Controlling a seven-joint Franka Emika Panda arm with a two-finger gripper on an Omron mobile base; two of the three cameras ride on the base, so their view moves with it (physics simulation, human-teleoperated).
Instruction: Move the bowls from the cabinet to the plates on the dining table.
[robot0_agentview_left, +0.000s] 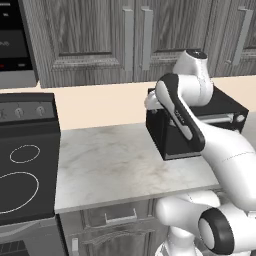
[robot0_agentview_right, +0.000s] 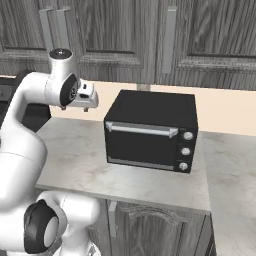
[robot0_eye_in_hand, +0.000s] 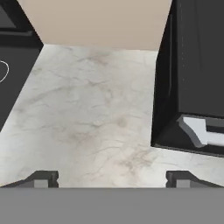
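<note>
Dark fingertips (robot0_eye_in_hand: 112, 178) stand wide apart, empty, over marbled stone counter (robot0_eye_in_hand: 87, 109) beside black boxy toaster oven (robot0_agentview_right: 150, 131). Raise toward grey wood-grain cabinet (robot0_agentview_left: 100, 35); grasp bar handle (robot0_agentview_left: 128, 39) squarely.

The white, dark-jointed arm (robot0_agentview_left: 210, 145) was folded at the elbow, gripper (robot0_eye_in_hand: 112, 178) pointing downward with jaws standing wide apart, holding nothing.

The arm (robot0_agentview_left: 220, 150) is glossy white with rounded, bulbous links. Dark grey caps and bands mark its joints. Its finger tips (robot0_eye_in_hand: 43, 178) are small, dark and blocky.
</note>
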